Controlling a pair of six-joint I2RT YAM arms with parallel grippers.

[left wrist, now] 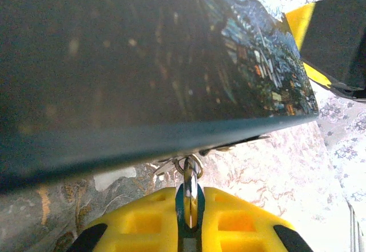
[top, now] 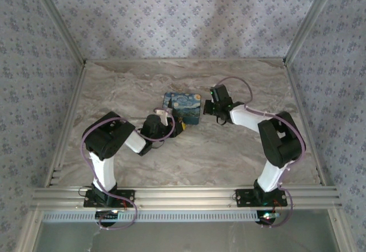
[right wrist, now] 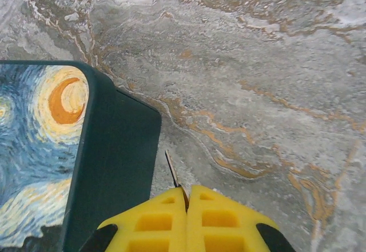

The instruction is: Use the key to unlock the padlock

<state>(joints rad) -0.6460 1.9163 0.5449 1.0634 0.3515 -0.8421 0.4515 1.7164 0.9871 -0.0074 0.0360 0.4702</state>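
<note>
My left gripper (left wrist: 191,192) is shut on a thin shiny metal piece (left wrist: 191,176) with a small ring at its tip, right under the edge of the blue painted tin (left wrist: 143,63). I cannot tell whether this piece is the padlock. In the top view the left gripper (top: 178,126) sits at the tin's (top: 183,107) near side. My right gripper (right wrist: 187,192) is shut on the key (right wrist: 171,171). Its thin blade sticks out beside the tin's dark side wall (right wrist: 114,166). From above, the right gripper (top: 207,108) is at the tin's right side.
The marble table (top: 240,149) has open room to the right of the tin and toward the front. Patterned walls close off the back and both sides. A metal rail (top: 183,196) runs along the near edge. The right finger (left wrist: 337,40) shows past the tin's corner.
</note>
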